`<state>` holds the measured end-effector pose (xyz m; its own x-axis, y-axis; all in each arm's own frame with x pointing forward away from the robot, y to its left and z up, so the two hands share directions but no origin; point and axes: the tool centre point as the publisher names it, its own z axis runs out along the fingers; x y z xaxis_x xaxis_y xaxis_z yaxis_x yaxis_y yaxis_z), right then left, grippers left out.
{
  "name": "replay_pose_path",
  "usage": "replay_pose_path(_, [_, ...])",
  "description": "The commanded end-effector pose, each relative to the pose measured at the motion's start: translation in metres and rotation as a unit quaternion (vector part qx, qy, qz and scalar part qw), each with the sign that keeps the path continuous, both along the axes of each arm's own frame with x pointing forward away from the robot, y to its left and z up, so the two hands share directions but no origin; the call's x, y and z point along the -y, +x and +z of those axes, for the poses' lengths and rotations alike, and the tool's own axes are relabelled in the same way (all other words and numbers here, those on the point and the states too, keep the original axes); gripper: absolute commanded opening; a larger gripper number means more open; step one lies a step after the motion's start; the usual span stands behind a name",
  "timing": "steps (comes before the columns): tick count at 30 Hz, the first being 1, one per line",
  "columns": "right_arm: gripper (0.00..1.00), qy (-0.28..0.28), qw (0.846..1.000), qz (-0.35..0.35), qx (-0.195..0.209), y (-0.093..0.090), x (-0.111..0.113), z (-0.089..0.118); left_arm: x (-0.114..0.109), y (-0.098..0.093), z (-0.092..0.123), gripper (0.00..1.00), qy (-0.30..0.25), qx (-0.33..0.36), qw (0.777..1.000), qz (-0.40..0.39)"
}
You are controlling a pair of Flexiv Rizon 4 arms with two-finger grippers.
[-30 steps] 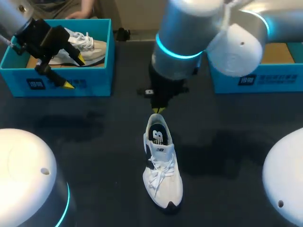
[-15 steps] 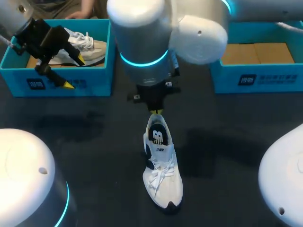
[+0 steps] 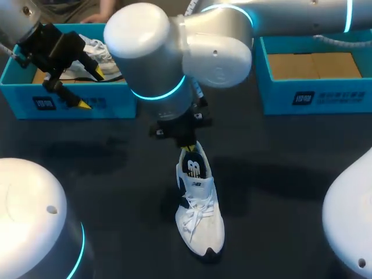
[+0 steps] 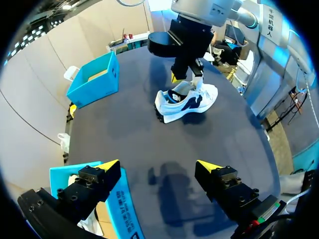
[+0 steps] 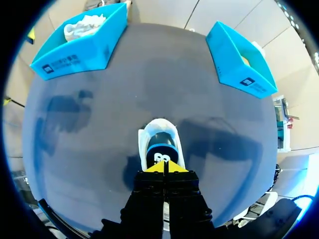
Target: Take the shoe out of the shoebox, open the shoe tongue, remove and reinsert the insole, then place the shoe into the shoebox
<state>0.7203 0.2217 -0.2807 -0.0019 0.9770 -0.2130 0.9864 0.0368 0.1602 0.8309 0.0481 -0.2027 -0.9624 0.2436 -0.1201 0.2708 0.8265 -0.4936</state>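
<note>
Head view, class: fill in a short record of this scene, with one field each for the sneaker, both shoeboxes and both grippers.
sneaker: white, upright on the table, toe toward the camera
left shoebox: blue, holds a second white shoe
right shoebox: blue, no shoe visible inside
left gripper: open, over the left shoebox's front wall
right gripper: fingers together, at the sneaker's heel

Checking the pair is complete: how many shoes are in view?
2. One shoe stands on the table, its heel at the right gripper; the other shoe lies in the left shoebox. The right shoebox shows only cardboard where visible.
</note>
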Motion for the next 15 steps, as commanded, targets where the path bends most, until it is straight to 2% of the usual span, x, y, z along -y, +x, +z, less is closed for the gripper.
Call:
replay_pose_path(1, [0.0,-0.019,0.999,-0.028,0.018,-0.009,-0.006,-0.008,0.0,-0.001,0.0,1.0,0.002,0.0,1.0,0.0])
replay_pose_path(4, [0.0,-0.028,0.999,-0.032,0.031,-0.012,-0.004,-0.023,0.0,-0.001,0.0,1.0,0.002,0.0,1.0,0.0])
replay_pose_path(6, [0.0,-0.059,0.997,-0.04,0.021,-0.014,-0.007,-0.032,0.0,-0.001,0.0,1.0,0.002,0.0,1.0,0.0])
replay_pose_path(8, [0.0,-0.062,0.997,-0.041,0.032,-0.021,-0.012,-0.039,0.0,-0.001,0.0,1.0,0.002,0.0,1.0,0.0])
replay_pose_path(15, [0.0,-0.062,0.997,-0.041,0.032,-0.021,-0.012,-0.039,0.0,-0.001,0.0,1.0,0.002,0.0,1.0,0.0])
